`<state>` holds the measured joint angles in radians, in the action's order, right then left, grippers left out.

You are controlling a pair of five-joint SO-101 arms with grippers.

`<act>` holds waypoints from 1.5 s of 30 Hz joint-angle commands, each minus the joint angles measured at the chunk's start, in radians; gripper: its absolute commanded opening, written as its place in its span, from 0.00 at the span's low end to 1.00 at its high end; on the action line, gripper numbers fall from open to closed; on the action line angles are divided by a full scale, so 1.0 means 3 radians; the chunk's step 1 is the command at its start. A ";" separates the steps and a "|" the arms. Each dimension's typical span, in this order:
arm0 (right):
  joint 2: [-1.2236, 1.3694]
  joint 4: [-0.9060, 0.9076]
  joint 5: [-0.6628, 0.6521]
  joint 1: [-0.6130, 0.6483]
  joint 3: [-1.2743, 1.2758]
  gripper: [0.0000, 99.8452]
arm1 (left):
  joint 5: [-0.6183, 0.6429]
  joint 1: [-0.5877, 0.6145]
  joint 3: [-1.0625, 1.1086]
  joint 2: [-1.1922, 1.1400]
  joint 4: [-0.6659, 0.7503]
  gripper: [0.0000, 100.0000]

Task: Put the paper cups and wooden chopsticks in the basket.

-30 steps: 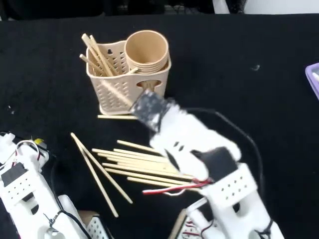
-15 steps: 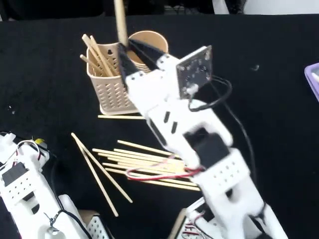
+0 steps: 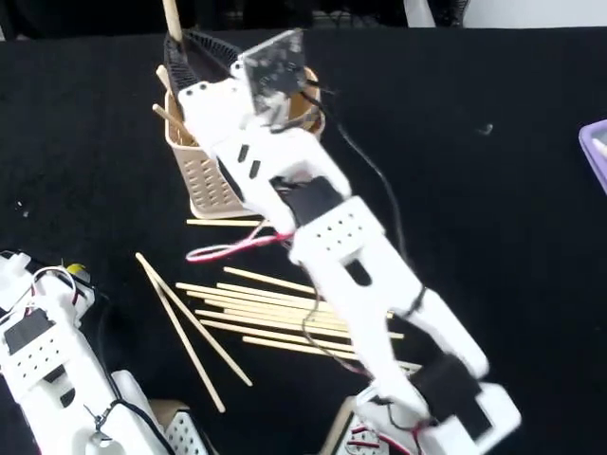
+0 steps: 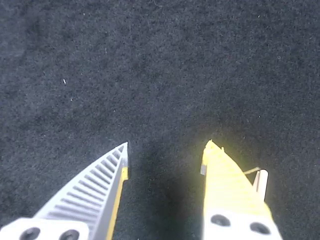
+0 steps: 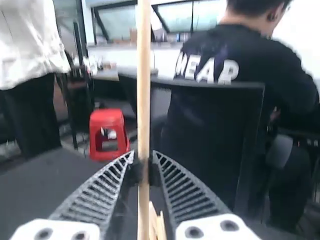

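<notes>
My right gripper [image 3: 177,43] is above the left compartment of the beige basket [image 3: 204,180], shut on one wooden chopstick [image 3: 172,17] held upright. In the right wrist view that chopstick [image 5: 143,75] stands between the closed fingers of the right gripper [image 5: 143,161]. Chopsticks [image 3: 167,118] stick out of the basket, and the stacked paper cups [image 3: 310,102] in its right compartment are mostly hidden behind the arm. Several loose chopsticks [image 3: 251,313] lie on the black table. My left gripper [image 4: 165,150] hangs open over bare cloth at the near left.
One chopstick [image 3: 220,223] lies along the basket's front base. Two more [image 3: 185,327] lie diagonally left of the pile. The left arm's base [image 3: 43,365] is at the near left corner. A purple container's edge [image 3: 596,147] shows at the far right.
The right arm rose from the pile and swung left and back over the basket, carrying the chopstick upright. The left arm stayed still.
</notes>
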<state>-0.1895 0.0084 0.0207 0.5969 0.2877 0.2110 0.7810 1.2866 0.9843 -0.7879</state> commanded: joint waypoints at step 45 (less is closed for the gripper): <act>0.0115 0.1284 0.0736 0.1923 0.1890 0.25 | 0.0143 0.0284 -0.0161 0.0056 0.0148 0.24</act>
<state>-0.2340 0.4150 0.2110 1.1492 0.9705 0.2294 0.8500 1.2866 0.9843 -0.7818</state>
